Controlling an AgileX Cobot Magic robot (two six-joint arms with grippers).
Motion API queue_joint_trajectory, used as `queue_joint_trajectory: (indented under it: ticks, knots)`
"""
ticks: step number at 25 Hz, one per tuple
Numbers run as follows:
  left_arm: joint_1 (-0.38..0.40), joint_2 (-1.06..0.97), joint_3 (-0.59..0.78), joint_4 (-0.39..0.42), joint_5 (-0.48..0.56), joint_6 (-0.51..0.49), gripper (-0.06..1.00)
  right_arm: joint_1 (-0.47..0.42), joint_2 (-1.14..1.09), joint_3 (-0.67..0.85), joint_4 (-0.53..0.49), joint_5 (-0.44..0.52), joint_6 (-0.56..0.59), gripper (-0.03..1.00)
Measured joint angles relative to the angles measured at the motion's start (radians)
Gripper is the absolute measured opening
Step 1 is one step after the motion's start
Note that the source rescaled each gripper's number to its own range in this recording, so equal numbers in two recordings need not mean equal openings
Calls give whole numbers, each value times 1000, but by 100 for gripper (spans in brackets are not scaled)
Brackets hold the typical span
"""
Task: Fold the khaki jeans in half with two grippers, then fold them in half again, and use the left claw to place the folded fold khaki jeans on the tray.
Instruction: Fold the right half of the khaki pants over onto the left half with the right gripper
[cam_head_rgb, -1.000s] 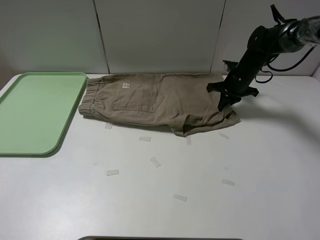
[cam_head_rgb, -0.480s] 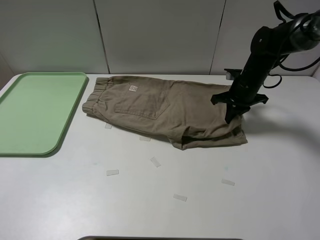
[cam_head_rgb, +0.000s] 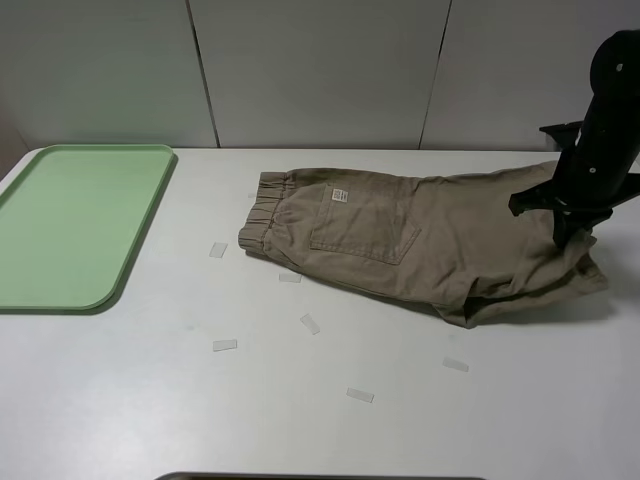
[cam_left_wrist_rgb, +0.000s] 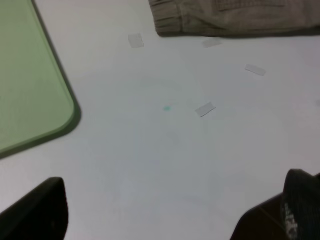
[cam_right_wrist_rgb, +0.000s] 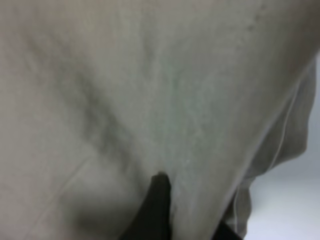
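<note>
Khaki jeans (cam_head_rgb: 400, 245) lying flat on the white surface (cam_head_rgb: 300, 430), right of centre and well apart from the pale-green tray (cam_head_rgb: 70, 225) at the far left. Long axis running left to right with a slight tilt: gathered waistband (cam_head_rgb: 265, 212) at the left end, nearer the tray; leg hems at the right end. Right fingers (cam_head_rgb: 562, 225) closed tight on the cloth at that leg end, pointing down from above; in the right wrist view, dark tips pressed into tan fabric. Left fingers (cam_left_wrist_rgb: 47, 210) spread wide, holding nothing, hanging over bare surface between the tray's rounded corner and the waistband, with the waistband ahead of them and untouched; out of sight in the high view. Judged from this layout: waistband end closer to the left arm, leg end already in the right arm's grip, so a fold across the long axis probably calling for the left fingers to reach forward to the waistband.
</note>
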Motion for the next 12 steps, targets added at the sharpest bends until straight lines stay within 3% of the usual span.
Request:
queue_joint_trajectory:
  ticks: [12]
  knots:
    - [0,0,0,0,0,0,84,252,-122,-93,75,44,101,0]
